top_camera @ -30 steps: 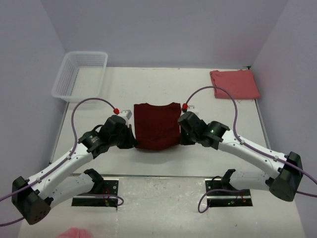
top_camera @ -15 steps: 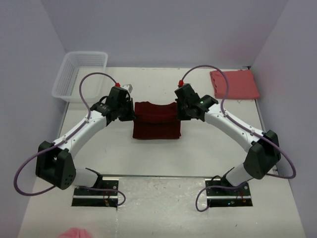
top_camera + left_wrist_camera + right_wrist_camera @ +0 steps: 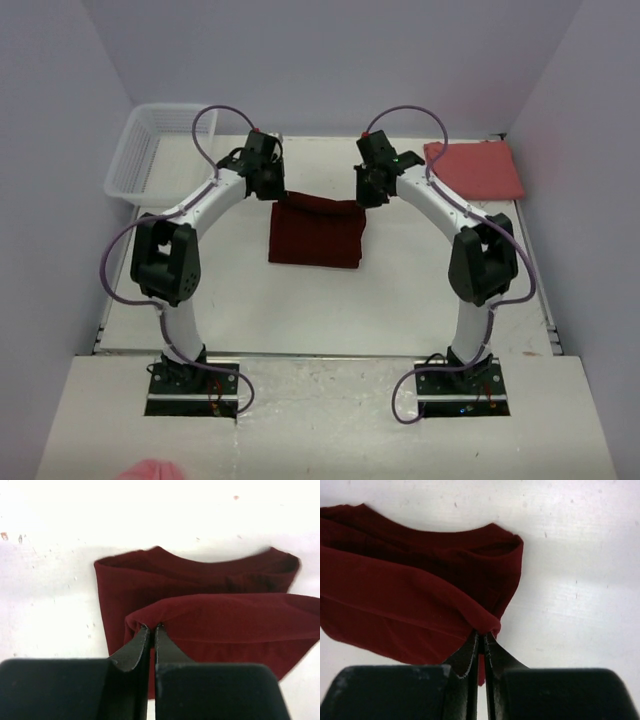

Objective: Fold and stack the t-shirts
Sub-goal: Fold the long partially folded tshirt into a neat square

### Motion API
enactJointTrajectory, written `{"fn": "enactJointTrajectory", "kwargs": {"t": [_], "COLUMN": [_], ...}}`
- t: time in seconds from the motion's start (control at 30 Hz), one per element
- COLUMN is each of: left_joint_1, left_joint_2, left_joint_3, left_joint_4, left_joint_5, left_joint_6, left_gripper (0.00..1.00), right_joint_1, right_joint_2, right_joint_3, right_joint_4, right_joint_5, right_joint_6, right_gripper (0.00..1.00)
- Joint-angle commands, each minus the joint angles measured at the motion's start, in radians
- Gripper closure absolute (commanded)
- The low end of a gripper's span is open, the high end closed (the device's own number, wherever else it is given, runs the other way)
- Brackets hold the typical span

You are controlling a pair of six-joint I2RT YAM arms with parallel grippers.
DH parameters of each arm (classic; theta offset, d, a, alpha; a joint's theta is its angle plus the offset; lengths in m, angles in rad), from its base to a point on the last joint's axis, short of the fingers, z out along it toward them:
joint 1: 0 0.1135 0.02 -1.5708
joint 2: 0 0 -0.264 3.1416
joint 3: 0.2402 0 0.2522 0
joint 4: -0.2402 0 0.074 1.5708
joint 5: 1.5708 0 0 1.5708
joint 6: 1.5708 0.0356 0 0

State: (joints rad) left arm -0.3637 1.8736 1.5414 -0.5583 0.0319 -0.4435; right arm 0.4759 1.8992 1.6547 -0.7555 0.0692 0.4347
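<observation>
Both fully closed, left end effector (image 3: 152,627) and right end effector (image 3: 481,636) pinch the maroon t-shirt (image 3: 315,236).

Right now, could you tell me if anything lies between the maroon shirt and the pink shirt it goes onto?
Nothing visible on the table between them. The maroon shirt, pinched by the left gripper and right gripper, is apart from the pink shirt; only the right arm crosses that gap.
</observation>
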Motion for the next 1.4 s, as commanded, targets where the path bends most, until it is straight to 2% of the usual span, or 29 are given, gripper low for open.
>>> {"fn": "enactJointTrajectory", "kwargs": {"t": [0.0, 0.03, 0.1, 0.2, 0.23, 0.27, 0.33, 0.43, 0.5, 0.6, 0.67, 0.7, 0.73, 0.77, 0.83, 0.87, 1.0, 1.17, 1.37], "left_joint_1": [0.026, 0.029, 0.045, 0.057, 0.057, 0.057, 0.049, 0.008, -0.029, -0.052, -0.057, -0.058, -0.061, -0.063, -0.066, -0.067, -0.067, -0.070, -0.070], "left_joint_2": [0.096, 0.132, 0.163, 0.197, 0.185, 0.146, 0.086, -0.080, -0.128, -0.186, -0.212, -0.212, -0.200, -0.191, -0.148, -0.133, -0.036, 0.082, 0.199], "left_joint_3": [0.095, 0.103, 0.129, 0.181, 0.171, 0.131, 0.083, -0.018, -0.075, -0.111, -0.142, -0.155, -0.162, -0.187, -0.204, -0.211, -0.213, -0.198, -0.117], "left_joint_4": [-0.002, 0.015, 0.017, -0.002, 0.044, 0.078, 0.153, 0.207, 0.224, 0.218, 0.230, 0.265, 0.290, 0.357, 0.418, 0.445, 0.598, 0.684, 0.658], "left_joint_5": [-0.027, -0.027, -0.026, -0.102, -0.131, -0.168, -0.225, -0.367, -0.424, -0.336, -0.211, -0.038, 0.062, 0.247, 0.365, 0.444, 0.574, 0.635, 0.616], "left_joint_6": [0.035, 0.038, 0.032, 0.034, 0.040, 0.052, 0.057, 0.062, 0.066, 0.052, 0.029, 0.023, 0.016, 0.009, -0.026, -0.037, -0.076, -0.130, -0.112], "left_gripper": [1.00, 0.99, 0.93, 0.61, 0.41, 0.36, 0.34, 0.25, 0.23, 0.26, 0.45, 0.66, 1.00, 1.00, 1.00, 1.00, 1.00, 1.00, 1.00], "right_joint_1": [-0.045, -0.055, -0.069, -0.094, -0.111, -0.117, -0.125, -0.120, -0.111, -0.085, -0.071, -0.069, -0.065, -0.065, -0.063, -0.062, -0.040, -0.020, -0.014], "right_joint_2": [0.131, 0.164, 0.247, 0.307, 0.308, 0.287, 0.258, 0.194, 0.160, 0.080, 0.028, 0.014, 0.005, -0.023, -0.037, -0.043, -0.040, -0.019, 0.023], "right_joint_3": [0.149, 0.212, 0.270, 0.390, 0.410, 0.430, 0.419, 0.351, 0.305, 0.194, 0.113, 0.091, 0.049, 0.015, -0.057, -0.076, -0.154, -0.228, -0.262], "right_joint_4": [-0.031, -0.044, -0.048, -0.070, -0.070, -0.067, -0.056, -0.051, -0.053, -0.033, 0.001, 0.010, 0.027, 0.051, 0.108, 0.125, 0.174, 0.222, 0.251], "right_joint_5": [-0.063, -0.063, -0.063, -0.002, 0.004, 0.000, 0.001, -0.045, -0.042, -0.052, -0.069, -0.118, -0.187, -0.234, -0.387, -0.410, -0.457, -0.476, -0.477], "right_joint_6": [-0.079, -0.097, -0.123, -0.146, -0.149, -0.160, -0.163, -0.160, -0.140, -0.120, -0.106, -0.102, -0.091, -0.076, -0.068, -0.047, -0.034, -0.024, -0.022], "right_gripper": [0.95, 0.86, 0.75, 0.48, 0.43, 0.39, 0.35, 0.33, 0.32, 0.32, 0.41, 0.57, 1.00, 1.00, 1.00, 1.00, 1.00, 1.00, 1.00]}}
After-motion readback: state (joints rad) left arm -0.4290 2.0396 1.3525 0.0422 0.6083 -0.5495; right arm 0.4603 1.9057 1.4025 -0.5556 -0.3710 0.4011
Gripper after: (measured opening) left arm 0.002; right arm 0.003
